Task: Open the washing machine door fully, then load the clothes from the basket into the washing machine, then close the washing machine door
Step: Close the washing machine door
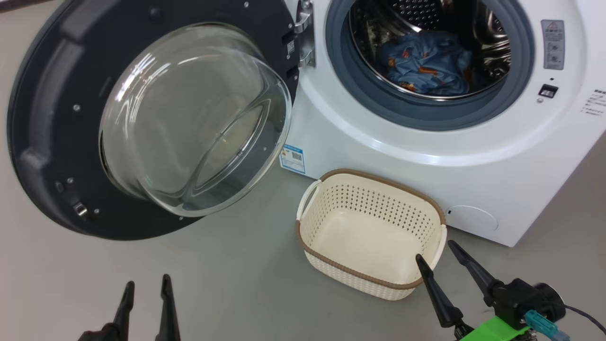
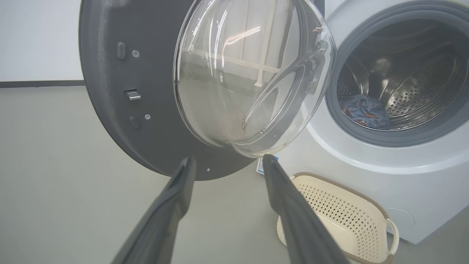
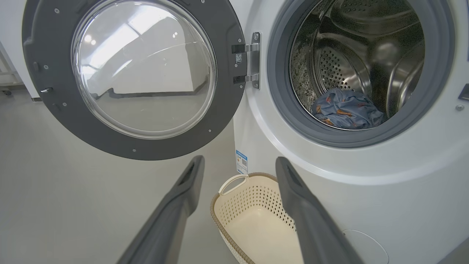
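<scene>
A: Bright, even light; shadows on the floor (image 1: 227, 284) barely show.
B: The washing machine door (image 3: 229, 110) carries bright white glare in its glass, and the drum (image 3: 366, 55) glints.
A: Wrist views bow at the edges. The left gripper (image 2: 229, 158) has soft, unfocused fingers (image 2: 161, 223).
B: The head view is mostly crisp.

1. Your left tool (image 1: 147, 280) had two long, tapering black fingers (image 1: 124, 304).
2. Your right tool (image 1: 434, 250) looked alike, on a black mount (image 1: 518, 294) with a green bracket (image 1: 494, 330), a teal plug (image 1: 539, 323) and a thin dark cable (image 1: 586, 316).
</scene>
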Tool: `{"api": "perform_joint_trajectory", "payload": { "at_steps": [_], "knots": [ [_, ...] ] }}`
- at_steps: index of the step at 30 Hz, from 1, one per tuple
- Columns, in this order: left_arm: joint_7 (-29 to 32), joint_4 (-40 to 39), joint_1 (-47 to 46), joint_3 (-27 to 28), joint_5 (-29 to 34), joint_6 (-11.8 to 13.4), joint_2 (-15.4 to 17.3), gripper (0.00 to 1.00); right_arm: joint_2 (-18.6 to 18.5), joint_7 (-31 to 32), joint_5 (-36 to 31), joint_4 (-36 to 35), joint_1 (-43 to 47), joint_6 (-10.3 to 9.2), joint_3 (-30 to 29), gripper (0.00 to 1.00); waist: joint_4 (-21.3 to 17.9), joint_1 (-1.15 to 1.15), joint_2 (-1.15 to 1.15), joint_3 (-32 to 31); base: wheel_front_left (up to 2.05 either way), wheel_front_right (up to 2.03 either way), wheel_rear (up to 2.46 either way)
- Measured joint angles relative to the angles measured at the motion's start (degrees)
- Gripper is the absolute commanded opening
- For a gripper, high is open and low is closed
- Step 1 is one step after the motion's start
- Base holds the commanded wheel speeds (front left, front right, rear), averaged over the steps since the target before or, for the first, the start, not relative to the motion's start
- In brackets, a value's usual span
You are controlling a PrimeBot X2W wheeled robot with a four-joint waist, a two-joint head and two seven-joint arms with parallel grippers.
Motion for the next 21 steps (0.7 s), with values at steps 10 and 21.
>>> {"api": "perform_joint_trajectory", "payload": {
  "at_steps": [10,21],
  "knots": [
    [0.0,-1.9,0.6,1.2,-1.6,3.1,0.0,1.00,-1.4,0.0,0.3,1.4,-2.9,0.00,3.4,1.00,1.3,0.00,0.00,1.7,0.00,0.00,0.00],
    [0.0,-3.8,1.8,2.4,-2.1,4.6,0.0,1.00,-2.2,0.0,0.8,2.5,-4.6,0.00,5.7,1.00,1.7,0.00,0.00,2.3,0.00,0.00,0.00]
  ]
}}
